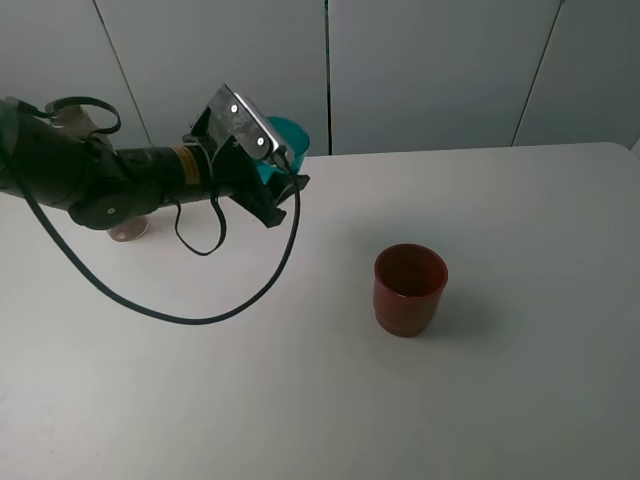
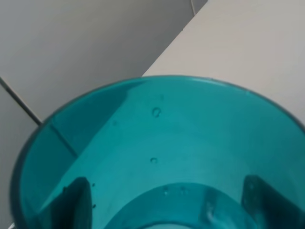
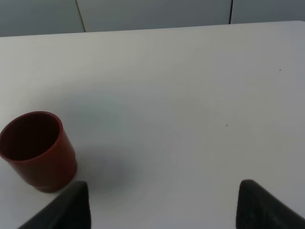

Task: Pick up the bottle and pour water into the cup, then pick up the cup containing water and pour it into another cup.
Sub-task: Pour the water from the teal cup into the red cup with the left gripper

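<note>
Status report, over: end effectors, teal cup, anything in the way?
Left end effector shut on translucent teal plastic tumbler. Right end effector open, empty. Squat translucent red-brown cup upright on white table; nothing between the two cups.

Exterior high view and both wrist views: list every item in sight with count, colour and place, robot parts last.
teal cup: one, translucent teal, gripped near the table's far-left edge
red-brown cup: one, red-brown, upright on the table right of centre, touching nothing
bottle: one, smoky clear, mostly hidden behind the left arm; its base shows on the table
table: one, white
wall panels: grey, behind the table
cable: one, black, looping from the left arm over the table
left gripper: one, black, shut on the teal cup
right gripper: one, black, open, over bare table beside the red-brown cup
</note>
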Robot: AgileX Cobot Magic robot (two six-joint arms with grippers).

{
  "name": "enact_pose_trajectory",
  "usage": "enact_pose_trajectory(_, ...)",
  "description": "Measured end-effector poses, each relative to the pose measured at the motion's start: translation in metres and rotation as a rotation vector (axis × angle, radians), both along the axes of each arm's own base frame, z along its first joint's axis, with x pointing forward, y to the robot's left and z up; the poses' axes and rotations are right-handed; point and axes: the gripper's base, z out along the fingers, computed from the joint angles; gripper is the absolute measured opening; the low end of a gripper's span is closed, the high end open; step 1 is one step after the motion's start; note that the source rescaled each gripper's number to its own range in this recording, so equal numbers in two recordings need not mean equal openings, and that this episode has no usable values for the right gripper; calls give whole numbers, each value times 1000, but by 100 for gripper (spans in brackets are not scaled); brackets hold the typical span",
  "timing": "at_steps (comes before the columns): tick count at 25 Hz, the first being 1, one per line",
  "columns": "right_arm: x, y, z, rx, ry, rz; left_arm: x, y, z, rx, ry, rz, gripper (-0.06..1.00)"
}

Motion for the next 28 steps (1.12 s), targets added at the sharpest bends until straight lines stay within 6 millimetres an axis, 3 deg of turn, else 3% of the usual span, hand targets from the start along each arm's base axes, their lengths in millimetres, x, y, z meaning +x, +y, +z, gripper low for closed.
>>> enact_pose_trajectory(14,0,0,0,0,0,0,-41,-52,-1,125,4,-180,2)
enact_pose_trajectory(23,0,0,0,0,0,0,-56,-58,18,228,-33,-217,2)
enact_pose_trajectory(28,0,0,0,6,0,-3,-67,-65,19,296,-46,-260,2)
